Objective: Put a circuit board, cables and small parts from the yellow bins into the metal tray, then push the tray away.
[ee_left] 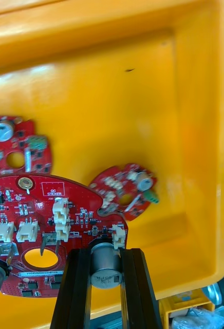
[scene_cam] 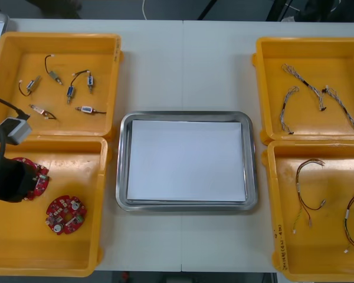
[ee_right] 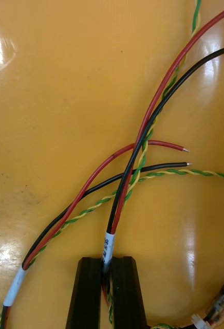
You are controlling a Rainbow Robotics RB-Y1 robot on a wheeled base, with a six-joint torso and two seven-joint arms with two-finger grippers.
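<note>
My left gripper [ee_left: 106,257] is shut on a metal cylinder [ee_left: 106,264] that stands on a round red circuit board [ee_left: 40,226]. In the front view that board [scene_cam: 36,178] is held above the near left yellow bin [scene_cam: 76,259] and the left arm covers part of it. It is off the bin floor. A second board [scene_cam: 66,214] lies in the bin. My right gripper [ee_right: 107,264] is closing on a red and black cable [ee_right: 143,133] at its white sleeve, low over the near right bin [scene_cam: 318,259]. The metal tray [scene_cam: 186,115], white inside, sits between the bins.
The far left bin [scene_cam: 109,47] holds several small metal parts [scene_cam: 69,92]. Twisted blue and white cables [scene_cam: 295,94] lie in the far right bin. More red and black cables [scene_cam: 310,188] and a twisted green and yellow one [ee_right: 194,173] lie near the right gripper.
</note>
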